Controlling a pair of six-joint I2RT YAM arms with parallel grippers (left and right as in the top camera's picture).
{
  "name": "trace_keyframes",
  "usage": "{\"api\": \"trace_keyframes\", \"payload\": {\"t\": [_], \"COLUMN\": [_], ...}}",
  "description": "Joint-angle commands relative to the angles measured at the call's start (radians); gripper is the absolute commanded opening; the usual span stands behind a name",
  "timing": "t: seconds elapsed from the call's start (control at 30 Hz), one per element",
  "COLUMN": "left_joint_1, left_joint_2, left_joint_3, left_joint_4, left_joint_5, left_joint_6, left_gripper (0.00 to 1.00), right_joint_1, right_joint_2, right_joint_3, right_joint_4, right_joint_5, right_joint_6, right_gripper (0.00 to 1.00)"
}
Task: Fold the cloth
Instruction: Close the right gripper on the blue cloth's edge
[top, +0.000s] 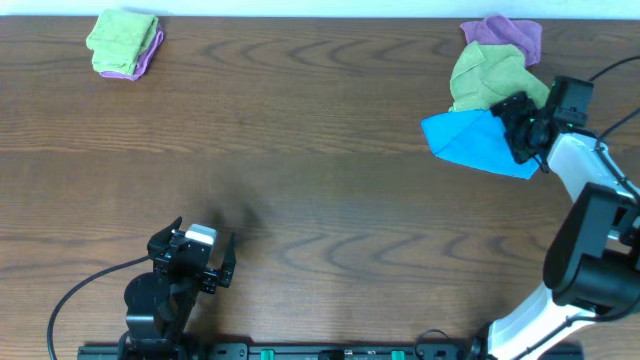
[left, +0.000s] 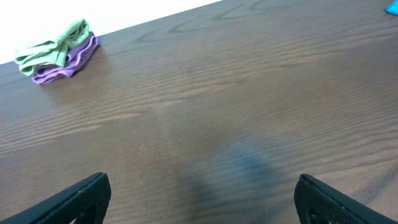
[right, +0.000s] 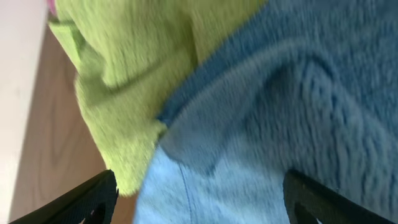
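The bright blue cloth (top: 468, 140) lies bunched at the right side of the table, partly over a lime-green cloth (top: 490, 75). My right gripper (top: 520, 128) is at the blue cloth's right edge. In the right wrist view its fingers (right: 199, 202) are spread wide open, with the blue cloth (right: 298, 93) filling the space between them and the lime-green cloth (right: 137, 62) at upper left. No white tag shows. My left gripper (top: 200, 248) is open and empty near the front left; its fingers (left: 202, 199) hover over bare wood.
A purple cloth (top: 512, 35) lies behind the lime-green one at the back right. A second lime-green-on-purple pile (top: 124, 44) sits at the back left and also shows in the left wrist view (left: 55, 53). The wooden table (top: 300, 150) spans between them.
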Motion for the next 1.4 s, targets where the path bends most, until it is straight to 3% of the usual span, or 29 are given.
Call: {"api": "trace_keyframes", "payload": {"t": [0.0, 0.2, 0.63, 0.83, 1.03, 1.13, 1.37], "left_joint_1": [-0.005, -0.005, -0.005, -0.005, -0.005, -0.005, -0.005], "left_joint_2": [-0.006, -0.006, -0.006, -0.006, -0.006, -0.006, -0.006], "left_joint_3": [-0.019, -0.019, -0.019, -0.019, -0.019, -0.019, -0.019], "left_joint_4": [-0.002, -0.002, -0.002, -0.002, -0.002, -0.002, -0.002], "left_joint_5": [0.003, 0.003, 0.003, 0.003, 0.003, 0.003, 0.003], "left_joint_6": [0.003, 0.003, 0.003, 0.003, 0.003, 0.003, 0.003], "left_gripper": [0.96, 0.95, 0.95, 0.95, 0.95, 0.95, 0.95], "right_joint_1": [-0.021, -0.024, -0.021, -0.023, -0.024, -0.024, -0.024], "right_joint_2": [0.030, 0.073, 0.076, 0.076, 0.077, 0.077, 0.077], "right_joint_3": [0.014, 0.014, 0.014, 0.014, 0.014, 0.014, 0.014], "right_joint_4": [0.037, 0.128, 0.225, 0.224, 0.214, 0.207, 0.211], "right_joint_5": [-0.004, -0.070, -0.147, -0.130, -0.118, -0.115, -0.179], "right_joint_6": [0.047, 0.097, 0.138, 0.138, 0.138, 0.138, 0.151], "right_gripper": [0.82, 0.70, 0.63, 0.46, 0.15, 0.05, 0.02]}}
